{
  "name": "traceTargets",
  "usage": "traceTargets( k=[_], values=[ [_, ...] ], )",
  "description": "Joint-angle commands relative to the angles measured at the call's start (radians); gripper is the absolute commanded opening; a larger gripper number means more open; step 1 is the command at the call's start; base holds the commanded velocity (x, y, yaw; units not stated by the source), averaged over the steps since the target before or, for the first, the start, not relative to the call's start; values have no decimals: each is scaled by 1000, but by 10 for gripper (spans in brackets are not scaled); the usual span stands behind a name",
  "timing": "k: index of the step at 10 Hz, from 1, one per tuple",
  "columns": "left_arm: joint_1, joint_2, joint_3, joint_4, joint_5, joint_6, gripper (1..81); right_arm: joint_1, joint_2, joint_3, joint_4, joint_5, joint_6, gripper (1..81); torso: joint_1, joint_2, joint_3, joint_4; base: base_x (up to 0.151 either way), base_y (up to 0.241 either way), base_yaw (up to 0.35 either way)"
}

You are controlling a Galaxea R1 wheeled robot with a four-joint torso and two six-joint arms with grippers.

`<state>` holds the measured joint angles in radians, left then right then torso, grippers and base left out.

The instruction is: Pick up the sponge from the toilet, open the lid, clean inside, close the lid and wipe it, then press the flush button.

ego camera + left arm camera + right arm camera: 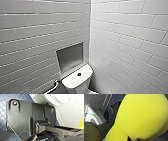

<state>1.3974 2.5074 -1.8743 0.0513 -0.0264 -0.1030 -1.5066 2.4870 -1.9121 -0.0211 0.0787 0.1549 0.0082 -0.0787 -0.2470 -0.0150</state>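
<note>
— Where is the sponge [142, 115]?
— In our right hand [134, 139]. We judge it clamped at the pinched middle, 1 lobe bulging to each side.
— And the toilet [75, 81]?
— Low ahead of us in the corner, its flush button [79, 74] facing up. Our right arm carries the sponge.
— The room?
— Glossy white wall tiles [125, 37], a dark blue tiled floor [3, 112], and little room to swing.

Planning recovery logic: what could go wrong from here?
1. The bright yellow foam sponge looms right before the right wrist camera, so judging contact with the white ceramic toilet may be hard.
2. In the head view the toilet sits at the bottom edge, with its small dark round flush button; aiming lower may be poorly guided.
</note>
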Motion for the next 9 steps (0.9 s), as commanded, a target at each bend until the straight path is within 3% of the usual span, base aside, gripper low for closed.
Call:
traceTargets(
  k=[1,6,7,9],
  values=[
    [-148,-178,251,-2,108,-3,811,53,-56,67,35,-54,3,10,0,0,0,0,0,0,0],
    [-369,-306,461,-44,223,-21,811,88,-101,147,35,-45,3,10,0,0,-130,0,0,0,0],
    [-419,-326,486,-82,235,-23,811,91,-101,148,35,-45,3,10,0,1,-93,0,0,0,0],
    [-531,-360,533,-158,287,-23,811,94,-100,147,36,-45,5,10,1,1,-115,0,0,0,0]
  ],
)
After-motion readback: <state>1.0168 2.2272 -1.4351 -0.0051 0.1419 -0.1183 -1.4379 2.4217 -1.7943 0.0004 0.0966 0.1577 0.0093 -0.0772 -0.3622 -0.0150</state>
